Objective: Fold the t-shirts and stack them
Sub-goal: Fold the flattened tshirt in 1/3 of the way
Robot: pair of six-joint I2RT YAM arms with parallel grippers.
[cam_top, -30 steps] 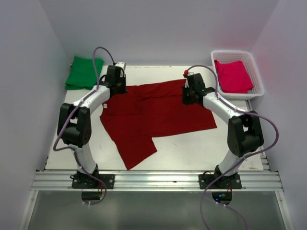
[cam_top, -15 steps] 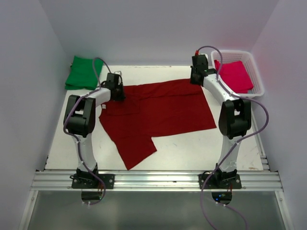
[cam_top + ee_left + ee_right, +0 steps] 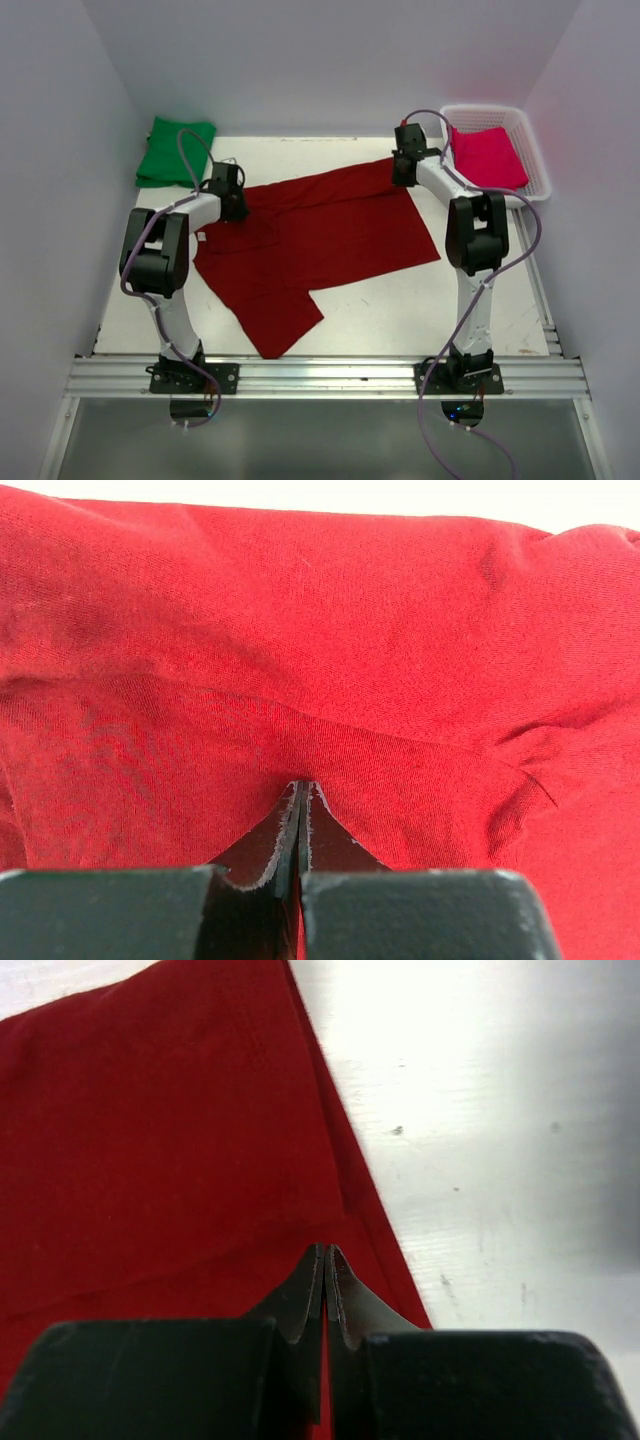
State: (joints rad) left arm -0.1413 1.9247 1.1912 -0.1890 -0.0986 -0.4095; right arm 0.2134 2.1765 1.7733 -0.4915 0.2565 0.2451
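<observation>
I count three shirts: the maroon t-shirt (image 3: 310, 245) spread on the tabletop (image 3: 420, 310), the green t-shirt (image 3: 172, 150) folded far left, and the pink t-shirt (image 3: 488, 157) in the basket (image 3: 535, 150). My left fingers (image 3: 265, 850) and right fingers (image 3: 295, 1305) are clenched on the maroon shirt's far edge. It now lies further left than half a second ago.

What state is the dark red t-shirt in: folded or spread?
Spread. The dark red t-shirt lies mostly flat and open across the table, not a compact bundle like the green t-shirt.

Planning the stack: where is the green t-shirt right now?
In the top view, the green t-shirt lies folded in the far-left corner, left of the spread maroon t-shirt.
</observation>
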